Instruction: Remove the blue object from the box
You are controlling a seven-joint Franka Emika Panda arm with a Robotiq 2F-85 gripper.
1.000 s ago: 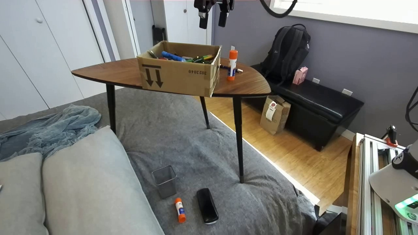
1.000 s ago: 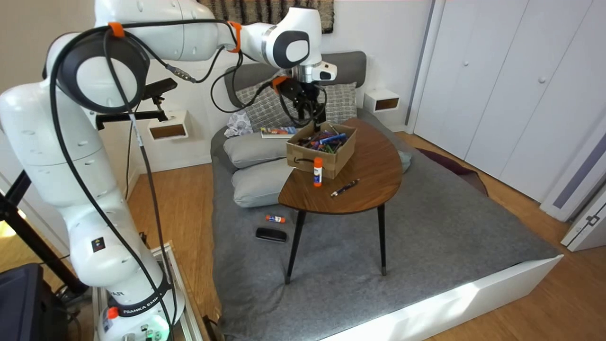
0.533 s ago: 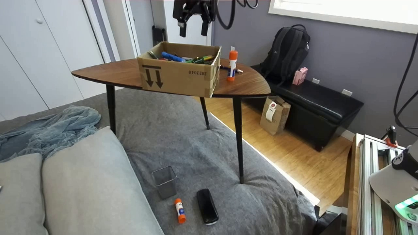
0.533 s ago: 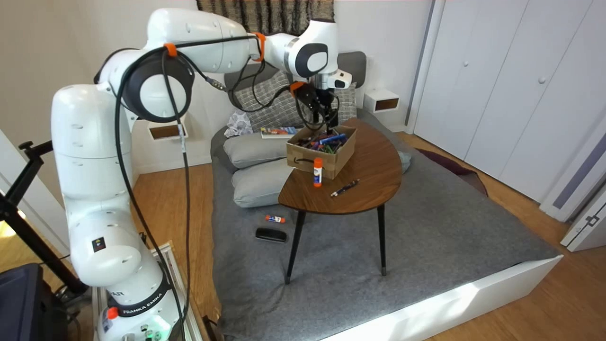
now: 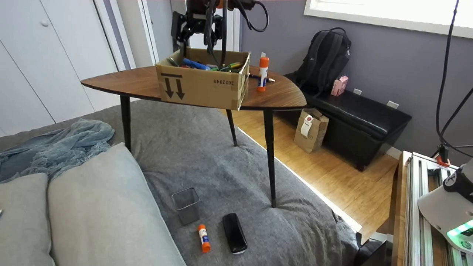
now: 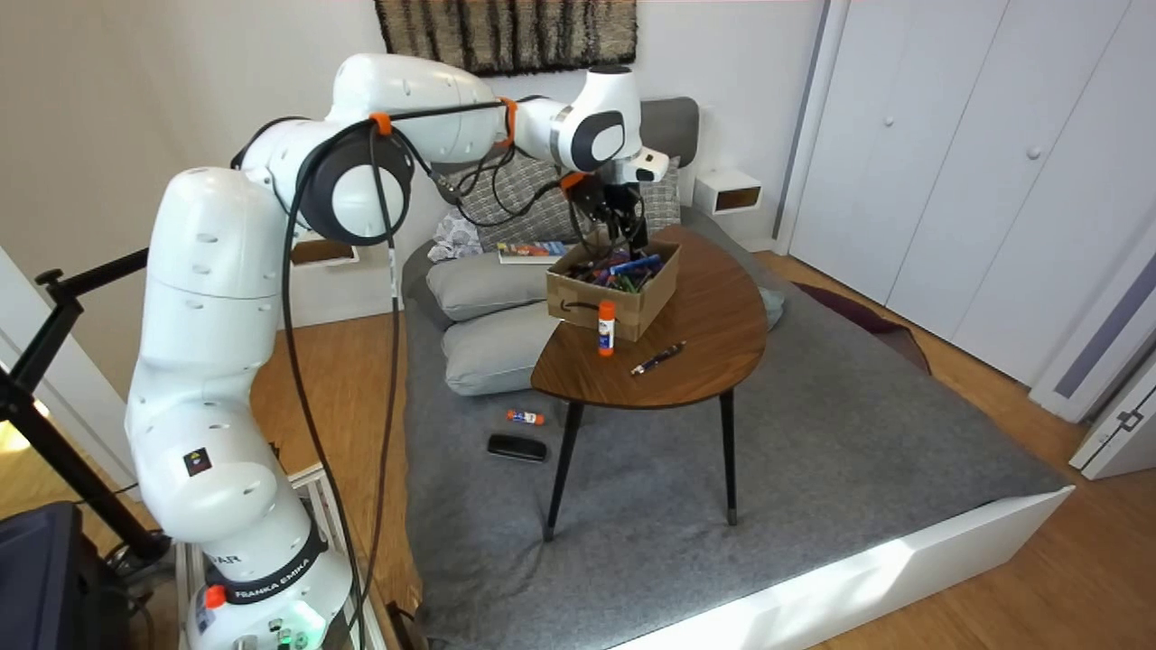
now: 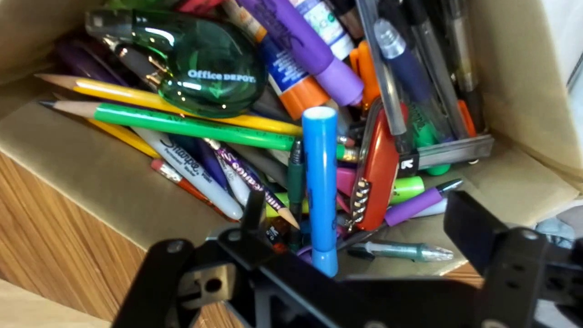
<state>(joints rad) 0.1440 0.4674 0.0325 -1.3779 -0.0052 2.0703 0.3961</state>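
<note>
In wrist view, approach looks nearly done, grip and removal undone: claw (image 7: pixel 354 202) spread empty, blue marker (image 7: pixel 321 191) twelve-to-six o'clock in the box (image 7: pixel 519 82).

Table (image 6: pixel 718 307), in an exterior view: box (image 6: pixel 585 296) at ten o'clock, glue stick (image 6: pixel 606 328) at eight, pen (image 6: pixel 657 358) at six.
Bed (image 6: pixel 831 442): table centrally, pillows (image 6: pixel 495 349) at ten, another glue stick (image 6: pixel 525 417) at nine, black object (image 6: pixel 517 448) at eight.

daylight blows out the window (image 5: pixel 395 11) and streaks the bed frame (image 6: pixel 858 578).
</note>
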